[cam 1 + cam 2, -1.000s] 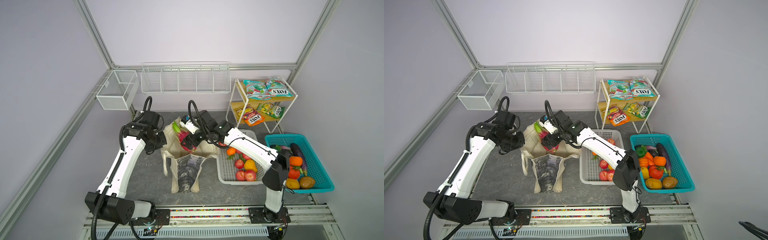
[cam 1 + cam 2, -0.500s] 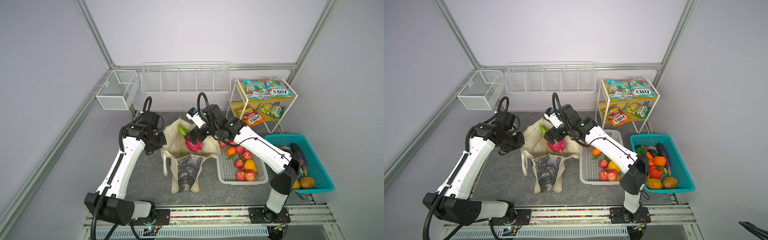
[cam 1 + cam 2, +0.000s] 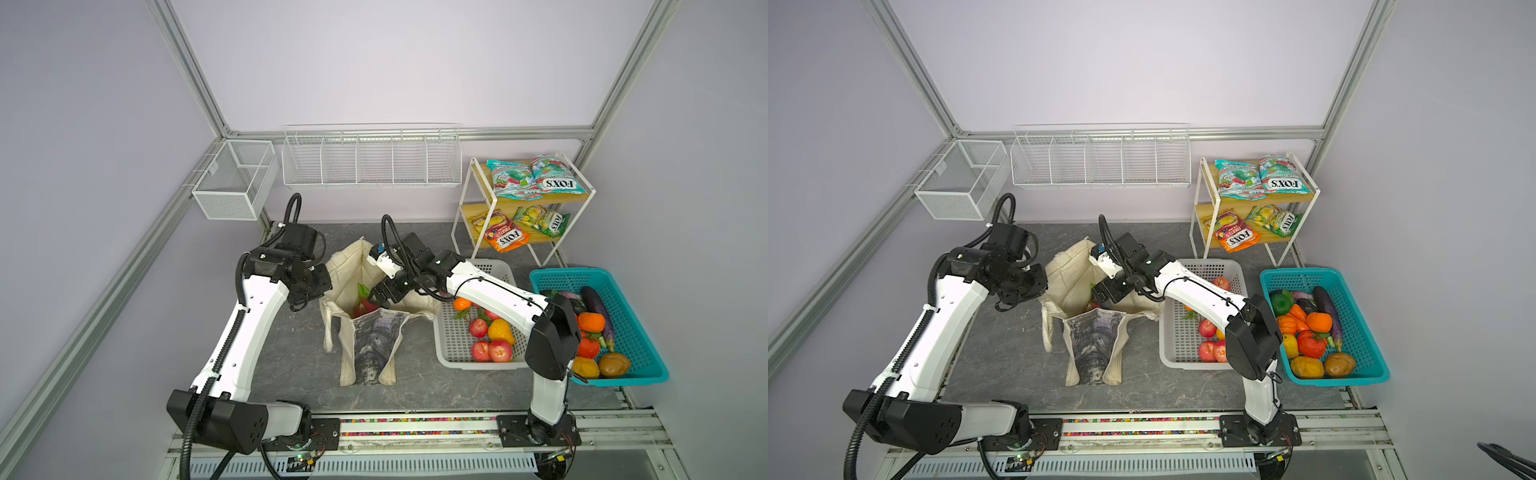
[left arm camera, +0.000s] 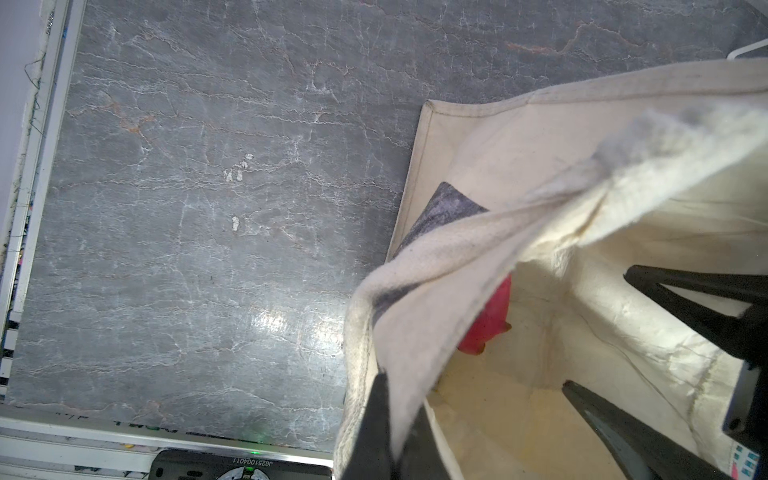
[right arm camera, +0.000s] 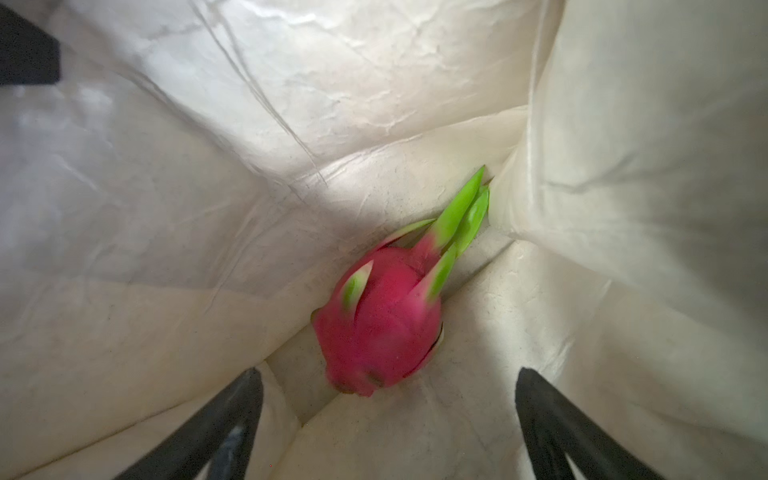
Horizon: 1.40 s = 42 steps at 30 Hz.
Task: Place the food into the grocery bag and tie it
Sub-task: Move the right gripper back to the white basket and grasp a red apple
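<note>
The grocery bag, a cream tote, stands open in the middle in both top views. My left gripper is shut on the bag's left rim and holds it up. Over the bag's mouth my right gripper is open and holds nothing. A pink dragon fruit lies loose on the bag's bottom, below the jaws. Red apples and a yellow fruit lie in the white basket. FOX'S packets sit on the shelf rack.
A teal basket of vegetables stands at the right, next to the white basket. The wire shelf rack is at the back right. Wire baskets hang on the back wall. The right fingers show inside the bag in the left wrist view.
The right gripper brought the dragon fruit over the bag's mouth and opened; the fruit dropped to the bag's bottom. The left arm has kept still on the rim.
</note>
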Available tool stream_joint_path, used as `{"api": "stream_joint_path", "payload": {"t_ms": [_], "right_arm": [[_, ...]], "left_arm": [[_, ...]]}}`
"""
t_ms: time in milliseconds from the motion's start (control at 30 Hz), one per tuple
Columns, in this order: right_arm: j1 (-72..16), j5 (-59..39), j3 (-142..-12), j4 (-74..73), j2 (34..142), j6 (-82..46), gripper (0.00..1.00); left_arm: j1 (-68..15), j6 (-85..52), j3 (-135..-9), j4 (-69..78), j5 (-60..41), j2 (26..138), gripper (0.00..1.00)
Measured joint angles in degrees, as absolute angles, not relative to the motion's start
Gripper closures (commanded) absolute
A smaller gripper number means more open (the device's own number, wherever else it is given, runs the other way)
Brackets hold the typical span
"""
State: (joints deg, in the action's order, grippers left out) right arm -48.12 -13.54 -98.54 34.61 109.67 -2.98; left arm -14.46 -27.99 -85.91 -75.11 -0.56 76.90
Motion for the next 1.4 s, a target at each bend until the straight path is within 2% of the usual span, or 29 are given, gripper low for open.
{"api": "stream_joint_path", "payload": {"t_ms": [200,433,733,1133,1400], "right_arm": [[-48.1,-11.5,-100.6,35.6,108.4,-2.9,0.05],[-46.9,-4.6,-104.1,39.0,98.9,-4.0,0.07],[-36.8,6.3,-106.2,51.7,86.7,-17.4,0.04],[-34.2,11.4,-72.2,69.7,67.6,-38.3,0.00],[-31.0,10.5,-62.6,71.4,64.6,-43.7,0.03]], "left_arm": [[-14.3,-28.0,-85.7,-75.0,-0.5,76.9,1.00],[-14.1,-28.0,-85.1,-74.9,-0.4,76.9,1.00],[-13.7,-27.9,-85.1,-74.9,-0.3,76.9,1.00],[-13.5,-27.9,-84.9,-74.9,-0.3,76.9,1.00],[-13.5,-27.9,-84.8,-74.9,-0.3,76.9,1.00]]}}
